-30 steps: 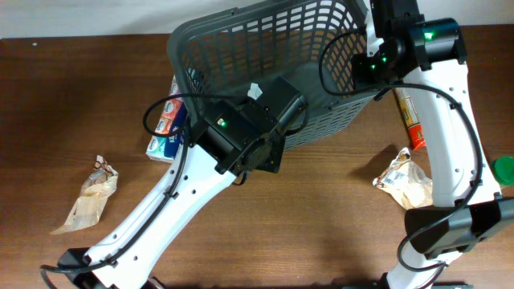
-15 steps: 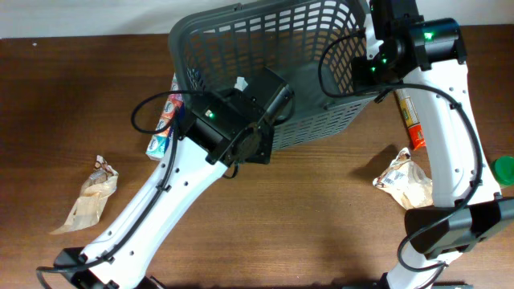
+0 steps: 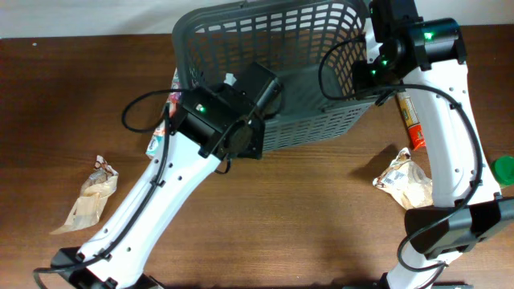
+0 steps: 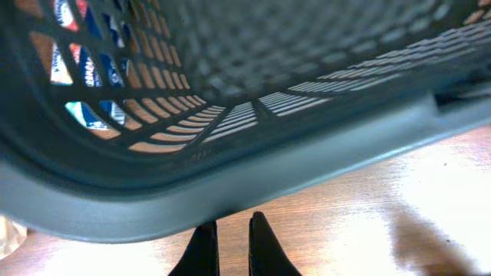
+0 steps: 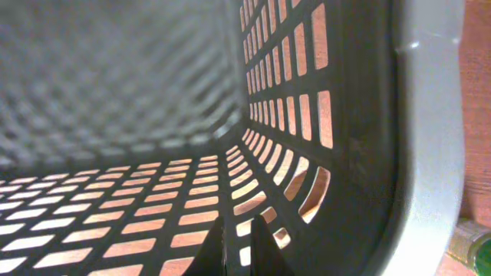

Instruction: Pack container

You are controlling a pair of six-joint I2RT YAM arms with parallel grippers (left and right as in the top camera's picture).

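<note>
Grey plastic lattice, your container (image 3: 313, 124) sits tilted at the far side of the tabletop (image 3: 321, 209), between both arms. Your right gripper (image 5: 234, 249) is shut at its right wall, both fingers on the inner side of the lattice. Your left gripper (image 4: 230, 226) has its fingers nearly together, tips at the near-left rim; whether it pinches the rim cannot be told.

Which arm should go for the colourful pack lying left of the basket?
Left. The left gripper is at the basket's near-left side, close to the pack; the right gripper is across at its right wall.
</note>
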